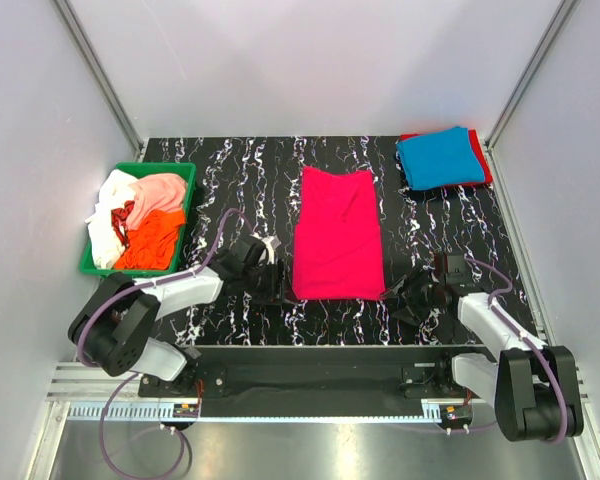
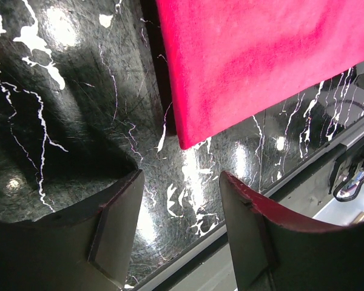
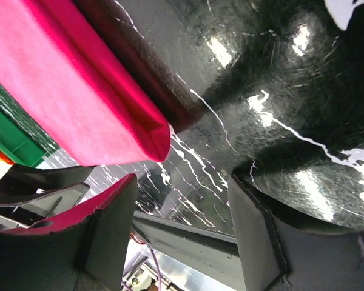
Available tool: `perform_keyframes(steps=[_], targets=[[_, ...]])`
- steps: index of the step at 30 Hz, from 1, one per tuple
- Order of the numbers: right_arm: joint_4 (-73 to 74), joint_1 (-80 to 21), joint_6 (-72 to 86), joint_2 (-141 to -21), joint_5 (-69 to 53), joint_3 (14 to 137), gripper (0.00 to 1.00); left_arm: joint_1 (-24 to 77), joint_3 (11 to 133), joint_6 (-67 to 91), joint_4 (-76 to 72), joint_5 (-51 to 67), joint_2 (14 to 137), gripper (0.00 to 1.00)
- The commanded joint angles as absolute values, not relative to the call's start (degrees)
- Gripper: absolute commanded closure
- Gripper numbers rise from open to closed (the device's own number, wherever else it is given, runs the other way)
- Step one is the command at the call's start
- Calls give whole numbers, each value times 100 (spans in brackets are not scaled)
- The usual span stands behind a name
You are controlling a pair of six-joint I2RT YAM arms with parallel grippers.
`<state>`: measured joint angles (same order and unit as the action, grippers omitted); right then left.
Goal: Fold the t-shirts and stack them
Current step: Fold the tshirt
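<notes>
The black, white-veined table (image 1: 240, 190) carries a magenta t-shirt (image 1: 338, 235) folded into a long strip, lying flat at its middle. A green bin (image 1: 158, 167) stands by the left edge. In the far right corner a red t-shirt (image 1: 487, 165) lies under a blue t-shirt (image 1: 440, 157).

Matt magenta cloth t-shirt (image 1: 338, 235) on glossy black marbled tabletop (image 1: 240, 190); smooth green plastic bin (image 1: 165, 166).
</notes>
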<state>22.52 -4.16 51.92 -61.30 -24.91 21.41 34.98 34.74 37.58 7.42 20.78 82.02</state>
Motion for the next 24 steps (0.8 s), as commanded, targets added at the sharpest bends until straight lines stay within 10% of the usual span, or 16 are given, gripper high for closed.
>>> perform_keyframes(steps=[1,24], targets=[[1986,-510,5335,-6011,-2443,2135,31,3516,3463,3726,686,1706,8060,40],[1942,-1187,5511,-6477,-1301,2531,43,3551,3463,4078,9,2004,8718,46]])
